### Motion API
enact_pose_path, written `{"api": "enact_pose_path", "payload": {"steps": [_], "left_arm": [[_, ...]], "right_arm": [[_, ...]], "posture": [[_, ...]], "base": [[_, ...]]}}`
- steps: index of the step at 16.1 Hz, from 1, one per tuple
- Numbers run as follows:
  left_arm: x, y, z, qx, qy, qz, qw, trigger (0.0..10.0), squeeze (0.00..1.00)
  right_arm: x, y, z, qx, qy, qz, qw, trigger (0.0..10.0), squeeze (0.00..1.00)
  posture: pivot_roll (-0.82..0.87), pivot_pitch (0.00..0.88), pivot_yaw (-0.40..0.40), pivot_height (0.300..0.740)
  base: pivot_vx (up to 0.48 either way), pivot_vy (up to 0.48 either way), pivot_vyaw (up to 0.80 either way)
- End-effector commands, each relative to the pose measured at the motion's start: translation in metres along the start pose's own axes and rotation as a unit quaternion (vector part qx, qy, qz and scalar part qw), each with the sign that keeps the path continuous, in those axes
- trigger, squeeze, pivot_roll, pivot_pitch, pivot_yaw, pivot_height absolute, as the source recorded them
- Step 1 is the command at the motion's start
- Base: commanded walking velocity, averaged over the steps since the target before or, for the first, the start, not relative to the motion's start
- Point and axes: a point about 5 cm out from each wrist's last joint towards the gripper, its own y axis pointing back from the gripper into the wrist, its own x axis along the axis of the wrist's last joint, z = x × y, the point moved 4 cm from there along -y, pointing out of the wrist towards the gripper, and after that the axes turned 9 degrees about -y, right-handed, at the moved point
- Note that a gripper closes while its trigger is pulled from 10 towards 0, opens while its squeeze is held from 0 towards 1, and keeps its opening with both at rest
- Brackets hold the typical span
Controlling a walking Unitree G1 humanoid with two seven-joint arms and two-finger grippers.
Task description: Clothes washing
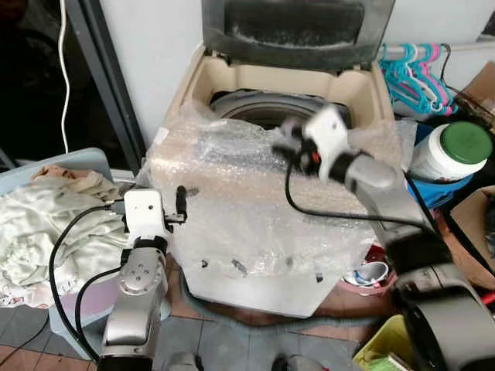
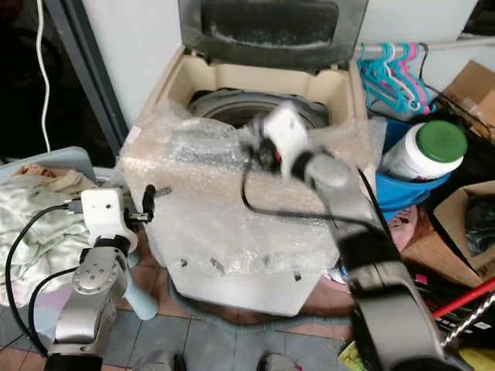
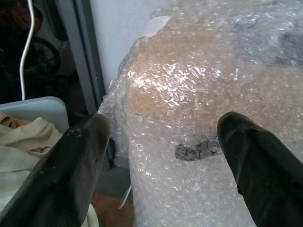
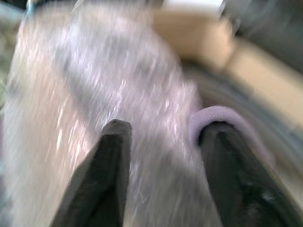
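Left of the washing machine (image 1: pixel 255 255), pale clothes (image 1: pixel 46 224) lie heaped in a blue basket (image 1: pixel 77 160) on the tiled floor. The left gripper (image 3: pixel 161 142), fingers released, hovers at the machine's bubble-wrapped front corner. The right gripper (image 4: pixel 163 142), fingers apart, reaches over the open drum (image 1: pixel 263 108); hangers (image 1: pixel 414 73) and a green-lidded jar (image 1: pixel 452 151) stand to the machine's right.

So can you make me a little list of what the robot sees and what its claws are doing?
washer: washing machine, lid up, bubble wrap over its front
left claw: open, by the machine's wrapped front corner
right claw: open, blurred, above the wrapped top edge by the drum
clothes: pale pile in a bin, robot's left
jar: green-lidded white jar, robot's right
hangers: blue and pink, behind the jar
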Motion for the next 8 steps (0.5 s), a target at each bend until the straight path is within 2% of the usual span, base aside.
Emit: {"api": "enact_pose_path", "payload": {"steps": [1,2,3,5,8], "left_arm": [[0.001,0.0,0.002,-0.004,-0.003,-0.001,1.0,10.0,0.0],[0.0,0.0,0.001,-0.004,-0.003,-0.002,1.0,10.0,0.0],[0.0,0.001,0.001,-0.003,-0.002,-0.003,1.0,10.0,0.0],[-0.001,0.001,0.002,-0.005,-0.002,-0.004,1.0,10.0,0.0],[-0.002,0.0,0.002,-0.007,-0.005,-0.008,1.0,10.0,0.0]], "right_arm": [[0.014,0.006,0.003,0.015,0.015,-0.008,1.0,10.0,1.0],[0.014,0.009,0.005,0.011,0.021,-0.012,1.0,10.0,1.0],[0.019,0.012,0.012,-0.016,0.015,0.002,1.0,10.0,1.0],[0.017,0.016,0.017,-0.034,-0.002,0.003,0.999,10.0,1.0],[-0.002,0.026,0.014,-0.077,-0.022,-0.005,0.997,10.0,1.0]], "posture": [[-0.04,0.0,0.01,0.74],[-0.05,0.0,0.012,0.74],[-0.05,0.0,0.013,0.74],[-0.05,0.0,0.015,0.74],[-0.04,0.0,0.018,0.74]], "base": [[0.0,0.0,0.0],[0.0,0.0,0.0],[0.0,0.0,0.0],[0.0,0.0,0.0],[0.0,0.0,0.0]]}}
